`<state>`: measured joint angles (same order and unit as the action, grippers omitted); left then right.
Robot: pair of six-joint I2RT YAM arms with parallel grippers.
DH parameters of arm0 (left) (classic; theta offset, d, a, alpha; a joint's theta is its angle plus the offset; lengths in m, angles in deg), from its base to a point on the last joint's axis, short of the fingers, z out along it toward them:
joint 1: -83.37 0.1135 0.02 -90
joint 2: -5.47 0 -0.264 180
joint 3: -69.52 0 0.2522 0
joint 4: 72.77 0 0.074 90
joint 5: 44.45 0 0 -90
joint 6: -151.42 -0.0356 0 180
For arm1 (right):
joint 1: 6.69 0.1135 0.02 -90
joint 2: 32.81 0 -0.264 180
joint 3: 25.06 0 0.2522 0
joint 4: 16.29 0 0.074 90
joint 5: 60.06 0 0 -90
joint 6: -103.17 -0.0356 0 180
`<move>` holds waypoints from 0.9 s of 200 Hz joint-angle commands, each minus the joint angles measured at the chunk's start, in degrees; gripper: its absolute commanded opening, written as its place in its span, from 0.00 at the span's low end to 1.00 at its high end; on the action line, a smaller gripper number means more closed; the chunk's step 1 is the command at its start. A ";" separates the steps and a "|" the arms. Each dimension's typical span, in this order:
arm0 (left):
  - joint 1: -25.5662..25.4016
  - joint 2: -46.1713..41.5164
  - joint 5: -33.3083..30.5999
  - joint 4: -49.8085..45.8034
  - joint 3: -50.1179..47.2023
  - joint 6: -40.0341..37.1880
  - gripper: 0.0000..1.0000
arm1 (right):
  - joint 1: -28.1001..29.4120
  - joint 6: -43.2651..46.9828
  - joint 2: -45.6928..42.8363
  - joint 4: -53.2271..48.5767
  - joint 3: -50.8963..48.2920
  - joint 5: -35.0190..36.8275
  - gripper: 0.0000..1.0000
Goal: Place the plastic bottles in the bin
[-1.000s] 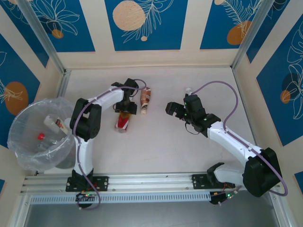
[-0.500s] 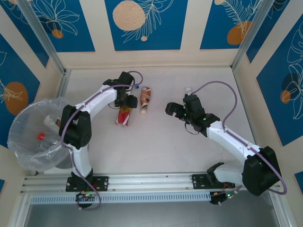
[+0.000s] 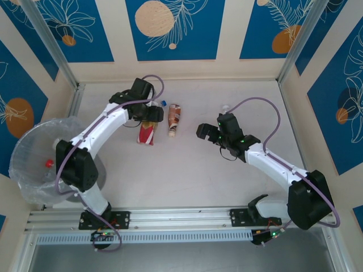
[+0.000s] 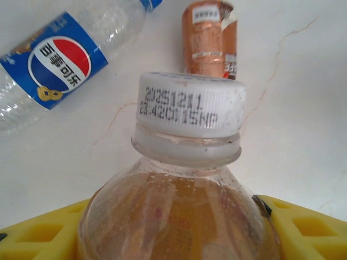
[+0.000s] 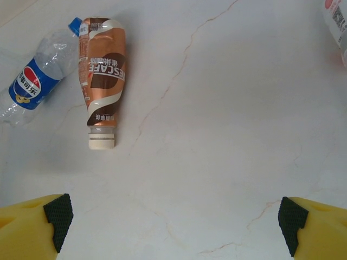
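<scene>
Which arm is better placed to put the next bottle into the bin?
Left: the left gripper grips the white-capped bottle, and the bin stands on its side. The right gripper is open.

White marbled table (image 3: 227, 181), brown bottle (image 3: 174, 119), blue-labelled bottle (image 5: 32, 81)

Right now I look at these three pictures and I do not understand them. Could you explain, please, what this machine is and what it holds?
This is a robot: a left arm and a right arm bolted to a table. One picture is taken from above; the other two come from cameras on the wrists. The left tool grips a white-capped bottle. The right tool is open and empty. A blue-labelled bottle and a brown bottle lie on the table. The bin, lined with a clear bag, stands at the left.
</scene>
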<state>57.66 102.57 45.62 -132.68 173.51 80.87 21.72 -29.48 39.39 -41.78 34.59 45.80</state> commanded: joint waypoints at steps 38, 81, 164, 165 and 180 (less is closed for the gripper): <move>0.67 -7.28 6.70 0.90 0.92 0.36 0.60 | -0.28 -0.19 0.83 0.70 1.99 -1.18 1.00; 1.27 -11.05 8.03 0.89 2.48 0.33 0.60 | -0.28 0.09 1.42 0.90 2.36 -1.63 1.00; 10.47 -18.51 14.87 -1.74 3.19 0.06 0.60 | -0.37 1.39 3.10 0.74 3.65 -2.14 1.00; 10.67 -18.65 15.00 -1.74 3.10 0.06 0.60 | -0.37 1.37 3.15 0.74 3.66 -2.18 1.00; 13.45 -20.36 17.41 -1.53 2.59 1.29 0.60 | -0.38 1.50 3.63 0.83 4.06 -2.40 1.00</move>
<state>67.36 86.07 58.76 -133.23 174.48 81.00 21.67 -28.98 42.28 -41.23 36.25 44.51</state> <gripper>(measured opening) 0.641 0.996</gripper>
